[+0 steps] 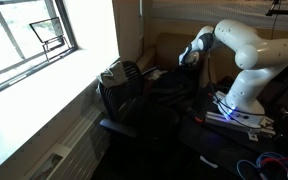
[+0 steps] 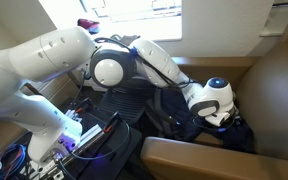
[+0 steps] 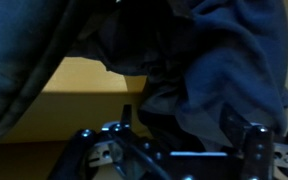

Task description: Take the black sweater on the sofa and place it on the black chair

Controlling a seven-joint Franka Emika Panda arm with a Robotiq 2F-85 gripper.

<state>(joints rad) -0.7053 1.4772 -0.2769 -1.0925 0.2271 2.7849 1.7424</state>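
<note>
Black and crumpled, the black sweater (image 2: 216,133) lies heaped in the corner of the tan upholstered sofa (image 2: 276,90), against seat and armrest in an exterior view; it is not on the black mesh-backed chair (image 2: 124,105). The white robot arm (image 2: 44,60) reaches from its base across that chair and bends down over the sofa. The gripper (image 2: 222,120) sits right on top of the heap, its lower end sunk among the dark folds. In the wrist view the gripper (image 3: 191,125) enters from the bottom edge. Its two black fingers (image 3: 255,138) stand wide apart, and a bunched fold of the black sweater (image 3: 214,70) fills the space between them. Whether the pads press on the cloth cannot be told, as the view is dark. Bare surface of the tan upholstered sofa (image 3: 84,90) shows to the left of the fold, and blurred cloth covers the left edge of that view. In an exterior view the black mesh-backed chair (image 1: 119,80) stands just beside the white wall under the window (image 1: 24,35), between the wall and the arm's base, with the sofa (image 1: 169,45) behind it. There the gripper (image 1: 189,58) hangs low at the sofa, apart from the chair's back, and the sweater is too dark to make out. A small blue-violet light (image 1: 224,115) glows at the foot of the arm
</note>
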